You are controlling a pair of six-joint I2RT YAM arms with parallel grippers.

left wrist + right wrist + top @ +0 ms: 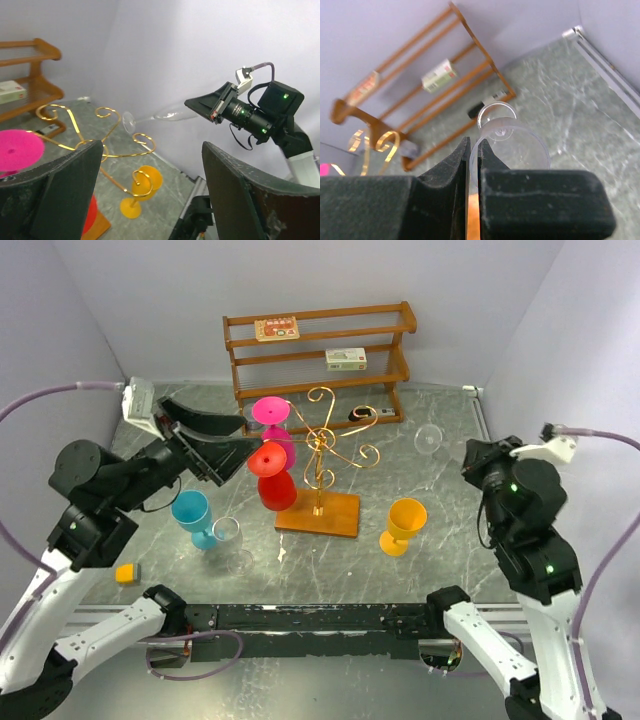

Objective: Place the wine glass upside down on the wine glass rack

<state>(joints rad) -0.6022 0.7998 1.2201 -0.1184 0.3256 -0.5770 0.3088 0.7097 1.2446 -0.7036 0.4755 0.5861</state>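
The wine glass point(428, 438) is clear and lies level in the air, foot pointing toward the rack. My right gripper point(466, 453) is shut on it. In the right wrist view the jaws point(474, 150) pinch the rim wall of the wine glass point(520, 150). The wine glass rack point(322, 455) is gold wire on a wooden base point(318, 512), left of the glass. A pink glass point(272, 412) and a red glass point(272, 475) hang upside down on it. My left gripper point(248, 435) is open beside them, nothing between its fingers point(65, 190).
A blue glass point(192, 515) and another clear glass point(230, 540) stand at front left, and a yellow glass point(404, 523) stands right of the rack base. A brown wooden shelf point(320, 350) with boxes lines the back. A small yellow block point(127, 573) lies at the near left edge.
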